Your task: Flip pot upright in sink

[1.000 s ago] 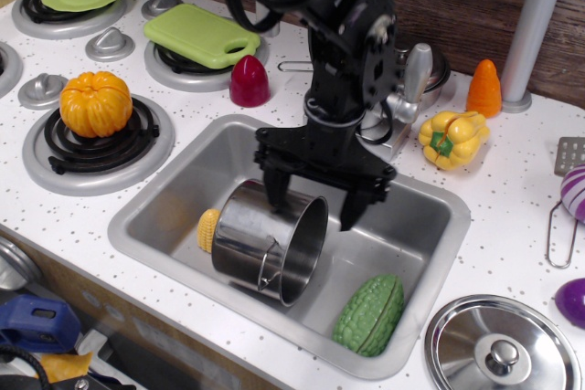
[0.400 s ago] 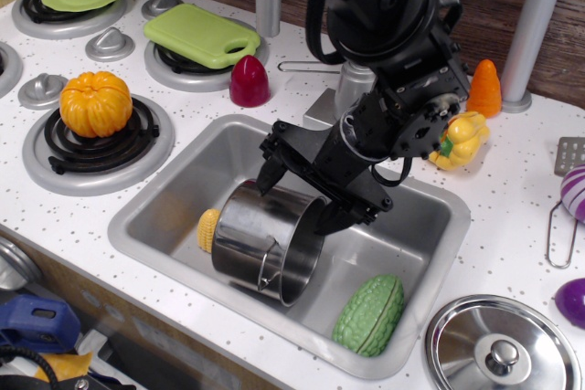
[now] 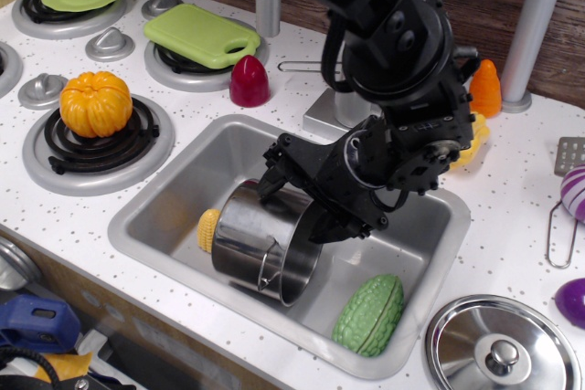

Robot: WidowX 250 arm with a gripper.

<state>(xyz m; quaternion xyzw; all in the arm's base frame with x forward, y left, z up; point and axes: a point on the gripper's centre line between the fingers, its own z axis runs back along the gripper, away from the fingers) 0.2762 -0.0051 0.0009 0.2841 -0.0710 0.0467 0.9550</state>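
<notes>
Pot [image 3: 265,244] lies on its side in the sink [image 3: 164,212], mouth toward the green gourd [image 3: 370,314], while the hand [image 3: 297,203] straddles its upper rim with fingers spread, so a shallow closing bite could slip off the shiny steel and roll it.

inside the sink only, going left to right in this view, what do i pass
small yellow corn piece → shiny steel pot lying on its side → bumpy green gourd toy, near the grey metal sink's front right corner
</notes>
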